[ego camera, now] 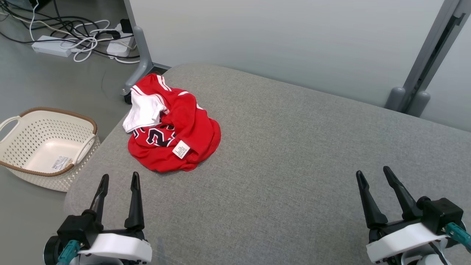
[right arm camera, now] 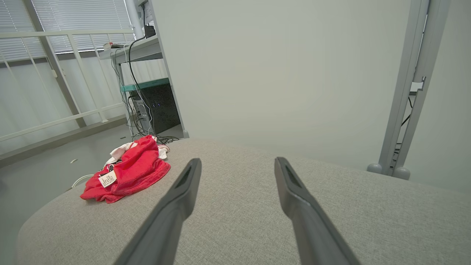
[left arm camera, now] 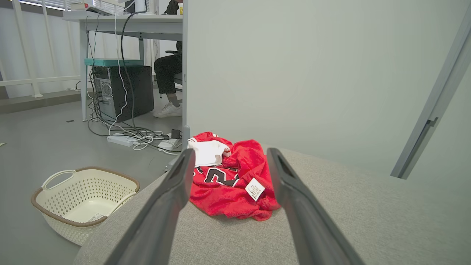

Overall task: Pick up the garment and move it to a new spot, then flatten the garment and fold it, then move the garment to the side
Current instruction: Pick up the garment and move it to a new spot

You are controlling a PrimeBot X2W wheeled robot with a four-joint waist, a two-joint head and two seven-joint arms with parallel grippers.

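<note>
Grey fabric bench (ego camera: pixel 294 165), crumpled red jersey (ego camera: pixel 173 129) near its far left corner; cream basket (ego camera: pixel 22 114), cables (ego camera: pixel 81 40) off its left edge. Left hand (ego camera: pixel 120 176), right hand (ego camera: pixel 372 171) wide, empty.

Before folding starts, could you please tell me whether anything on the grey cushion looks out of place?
The red garment lies crumpled in a heap by the left edge of the grey cushion, its white care label showing, so it seems partly inside out. Nothing else stands out.
</note>
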